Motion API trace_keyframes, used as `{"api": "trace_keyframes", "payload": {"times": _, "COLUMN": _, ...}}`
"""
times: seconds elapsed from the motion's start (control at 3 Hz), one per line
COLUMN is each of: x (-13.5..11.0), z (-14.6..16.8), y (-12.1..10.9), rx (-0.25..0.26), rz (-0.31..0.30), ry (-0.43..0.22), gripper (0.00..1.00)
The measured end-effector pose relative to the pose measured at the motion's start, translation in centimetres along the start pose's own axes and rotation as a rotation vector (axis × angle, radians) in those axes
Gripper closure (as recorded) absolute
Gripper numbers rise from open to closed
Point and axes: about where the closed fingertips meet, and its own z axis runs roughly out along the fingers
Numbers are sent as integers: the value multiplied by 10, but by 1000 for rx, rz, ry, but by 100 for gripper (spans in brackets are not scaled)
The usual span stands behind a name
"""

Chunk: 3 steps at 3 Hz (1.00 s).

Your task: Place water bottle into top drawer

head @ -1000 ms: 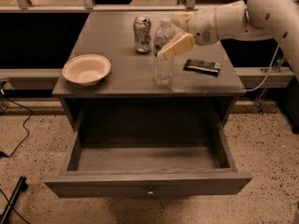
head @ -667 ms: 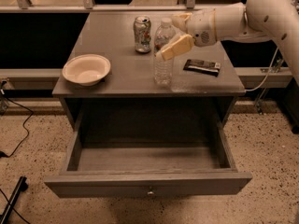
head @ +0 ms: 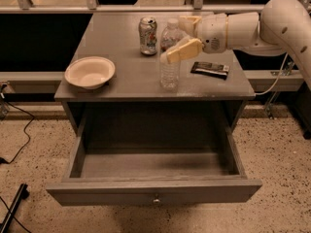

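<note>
Camera view, the sole view: the bottle (head: 169, 74) stands upright on the worktop (head: 121, 42), towards its front edge, between the can (head: 147, 35) behind it to the left and a flat dark packet (head: 209, 69) to the right; a bowl (head: 90, 73) sits well apart at the left. The gripper (head: 174, 39) reaches in from the right at the bottle's upper half. Its jaws stand spread, not closed, one behind the neck and one crossing in front of the shoulder. Whether either presses on the plastic cannot be told. The drawer (head: 121, 193) below is pulled fully out and shows a bare floor, with the knob (head: 156, 199) at the centre of its front. Judgement on handling: the bottle looks thin-walled, clear and light, likely to dent under a hard squeeze and to tip if nudged high up. The ribbed body just below the shoulder seems the soundest hold. Not determinable: the fill level, the label, which lies partly behind the near jaw, and the rear of the drawer under the worktop overhang. The arm (head: 243, 30) is cut off at the right edge.
</note>
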Motion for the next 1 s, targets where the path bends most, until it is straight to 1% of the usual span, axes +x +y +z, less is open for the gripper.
{"api": "trace_keyframes", "payload": {"times": 0.67, "x": 0, "z": 6, "y": 2, "rx": -9, "rz": -1, "ry": 1, "gripper": 55}}
{"api": "trace_keyframes", "payload": {"times": 1.0, "x": 2, "z": 5, "y": 10, "rx": -24, "rz": 20, "ry": 24, "gripper": 86}}
